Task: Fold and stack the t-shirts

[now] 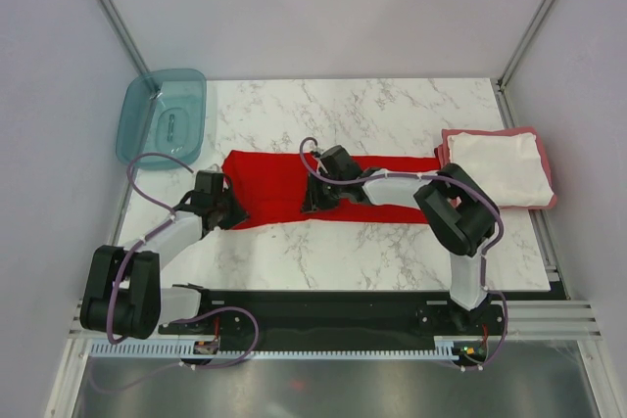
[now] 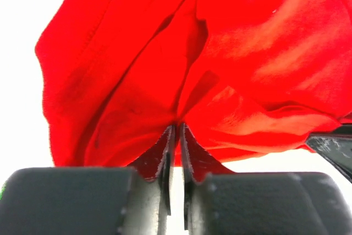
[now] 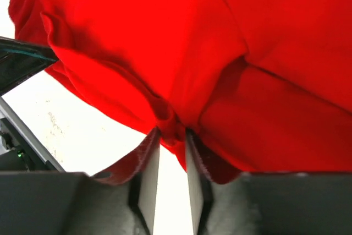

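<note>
No text, label, brand or number could be read in any view. The nearest thing to one was a small dark mark on the floor of the teal tub, at the far left corner of the table, too small to make out. The red t-shirt, seen close from both wrists, carried nothing legible.

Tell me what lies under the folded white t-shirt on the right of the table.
Under the white t-shirt lies a dull pinkish-red t-shirt; only its edges stick out around the white one. Its middle is covered, so its folds cannot be seen.
</note>
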Available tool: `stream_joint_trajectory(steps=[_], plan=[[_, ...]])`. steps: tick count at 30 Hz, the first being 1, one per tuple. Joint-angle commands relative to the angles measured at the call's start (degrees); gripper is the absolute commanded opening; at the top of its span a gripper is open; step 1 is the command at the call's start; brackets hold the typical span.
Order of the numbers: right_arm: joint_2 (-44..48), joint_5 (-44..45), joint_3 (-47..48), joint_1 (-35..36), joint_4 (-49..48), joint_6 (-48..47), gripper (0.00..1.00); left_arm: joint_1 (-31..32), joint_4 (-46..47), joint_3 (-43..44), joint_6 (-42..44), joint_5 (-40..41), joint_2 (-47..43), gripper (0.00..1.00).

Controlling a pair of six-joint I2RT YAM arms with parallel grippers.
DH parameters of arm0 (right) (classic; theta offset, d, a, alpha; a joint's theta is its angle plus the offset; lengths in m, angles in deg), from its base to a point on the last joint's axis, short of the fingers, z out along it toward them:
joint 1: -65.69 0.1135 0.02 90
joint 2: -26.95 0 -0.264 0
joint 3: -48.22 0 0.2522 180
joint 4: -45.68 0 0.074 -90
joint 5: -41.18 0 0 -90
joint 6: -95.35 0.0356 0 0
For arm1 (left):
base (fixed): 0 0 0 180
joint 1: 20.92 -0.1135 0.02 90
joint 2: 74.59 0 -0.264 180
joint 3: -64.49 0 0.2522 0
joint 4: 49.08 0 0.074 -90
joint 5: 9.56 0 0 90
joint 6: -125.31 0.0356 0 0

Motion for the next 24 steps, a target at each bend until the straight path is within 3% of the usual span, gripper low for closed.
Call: stream_joint_trajectory(steps=[1,2,5,7,13,16,20,24], plan=[[3.53,5.05,-0.91,-0.43,4.17,-1.93,0.35,0.17,-0.97,1.38,-0.98,1.15,-2.28,0.21],[4.85,6.54,-1.87,-0.34,4.17,-2.19,0.38,0.17,-0.53,1.03,-0.98,1.15,-2.98,0.35],[8.99,7.26,-2.76,-0.34,4.17,-3.25,0.43,0.17,-0.09,-0.29,-1.50,1.41,-7.28,0.60],[11.00,7.17,-3.11,-0.16,3.47,-3.77,0.44,0.17,-0.35,-0.82,-1.68,1.33,-9.74,0.67],[13.12,3.04,-2.41,2.55,1.10,-6.94,0.42,0.17,-3.95,-1.61,-2.91,0.36,-19.77,0.70],[12.69,0.06,-2.76,3.61,-3.47,-7.12,0.38,0.17,-6.05,-3.01,-7.11,-0.08,-21.44,0.66],[6.38,-4.16,-0.66,3.61,-8.13,-3.70,0.22,0.17,-5.27,-5.74,-14.59,-1.74,-20.57,0.65],[-1.27,-5.49,2.24,3.62,-9.28,-2.29,0.15,0.17,-1.06,-9.60,-19.25,-1.66,-20.13,0.66]])
